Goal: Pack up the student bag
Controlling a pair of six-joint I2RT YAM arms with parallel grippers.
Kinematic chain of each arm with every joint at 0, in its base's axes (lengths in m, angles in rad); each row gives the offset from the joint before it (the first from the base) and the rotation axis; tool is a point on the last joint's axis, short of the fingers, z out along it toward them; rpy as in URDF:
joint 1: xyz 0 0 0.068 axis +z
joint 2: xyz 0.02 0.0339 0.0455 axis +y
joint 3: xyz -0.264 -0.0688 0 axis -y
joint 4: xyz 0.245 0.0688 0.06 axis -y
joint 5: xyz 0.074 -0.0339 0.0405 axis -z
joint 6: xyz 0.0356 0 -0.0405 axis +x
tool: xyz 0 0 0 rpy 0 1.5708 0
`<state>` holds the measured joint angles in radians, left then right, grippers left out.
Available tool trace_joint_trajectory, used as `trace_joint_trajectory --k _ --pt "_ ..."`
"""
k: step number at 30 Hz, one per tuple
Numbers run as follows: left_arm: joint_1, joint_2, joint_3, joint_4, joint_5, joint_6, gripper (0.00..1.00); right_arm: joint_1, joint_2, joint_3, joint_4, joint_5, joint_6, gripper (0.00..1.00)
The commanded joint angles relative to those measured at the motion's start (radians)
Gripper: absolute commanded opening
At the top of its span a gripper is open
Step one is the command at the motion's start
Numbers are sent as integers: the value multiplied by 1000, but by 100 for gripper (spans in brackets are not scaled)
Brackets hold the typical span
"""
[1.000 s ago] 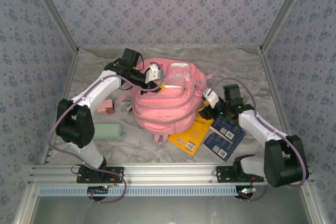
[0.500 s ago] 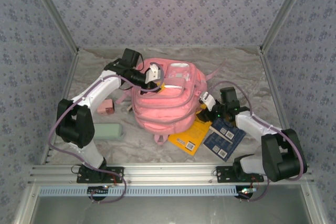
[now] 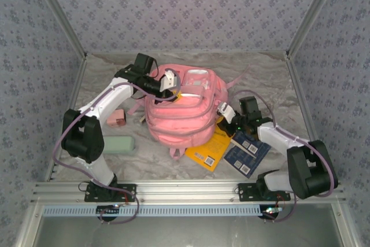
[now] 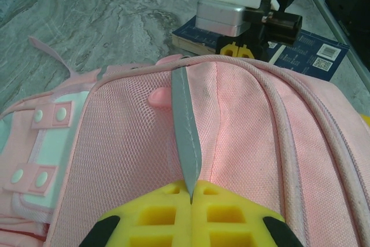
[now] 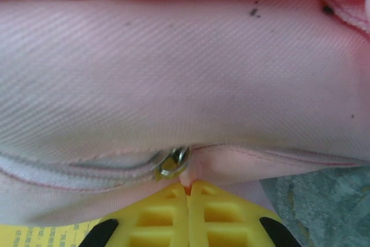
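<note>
Tension matters: my left pincer [image 4: 191, 192] clamps the grey ribbon strip [image 4: 186, 125] on the soft pink backpack [image 3: 182, 111], bracing it while my right pincer [image 5: 189, 186] pinches its pink zip tab [image 5: 193, 173].

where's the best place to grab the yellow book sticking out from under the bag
Probably the near corner of the yellow book, coming in from the near side. Its far end is under the student bag and the blue book lies along its right edge, so that corner is the free part.
</note>
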<state>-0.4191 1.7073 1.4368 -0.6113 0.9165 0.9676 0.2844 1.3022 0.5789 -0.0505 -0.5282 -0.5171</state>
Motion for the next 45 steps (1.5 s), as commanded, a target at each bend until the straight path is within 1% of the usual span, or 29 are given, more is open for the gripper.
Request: trace_joint_trajectory --k 1,5,9,11,12,13,16,17,18,20,22,25,30,37,40,45 --pt "1 -13 34 65 90 -16 0 5 -73 19 -65 16 -11 0" --pt "-1 -11 34 87 82 -48 0 6 -136 16 -131 32 -23 0" --pt "0 -23 23 92 79 -42 0 6 -180 9 -181 37 -28 0" --pt "-2 -35 10 94 83 -30 0 -8 -197 -2 -179 34 -26 0" --pt "-2 -42 4 93 85 -19 0 -13 -199 -4 -175 33 -28 3" --pt "-2 -49 -4 92 87 -8 0 -20 -198 -9 -167 40 -29 17" --pt "-3 -74 -36 109 87 13 0 -36 -195 -31 -115 32 -23 52" --pt "-2 -80 -45 111 85 22 0 -41 -187 -31 -98 23 -23 59" --pt "-2 -84 -51 113 86 25 0 -48 -177 -30 -89 11 -20 61" --pt "-4 -87 -57 117 83 25 0 -58 -147 -17 -83 -36 -22 62" --pt "-4 -87 -56 112 82 31 0 -57 -113 1 -87 -51 -48 61" --pt "-3 -88 -59 107 78 39 0 -55 -65 25 -106 -83 -82 58" --pt "-4 -86 -61 101 77 49 0 -53 -3 39 -101 -95 -103 56" --pt "-4 -81 -64 102 81 52 0 -38 67 58 -42 -89 -92 55" --pt "-3 -81 -64 103 81 52 0 -24 89 63 -24 -82 -88 53" --pt "-4 -81 -67 104 82 52 0 -6 118 82 -1 -70 -85 43"
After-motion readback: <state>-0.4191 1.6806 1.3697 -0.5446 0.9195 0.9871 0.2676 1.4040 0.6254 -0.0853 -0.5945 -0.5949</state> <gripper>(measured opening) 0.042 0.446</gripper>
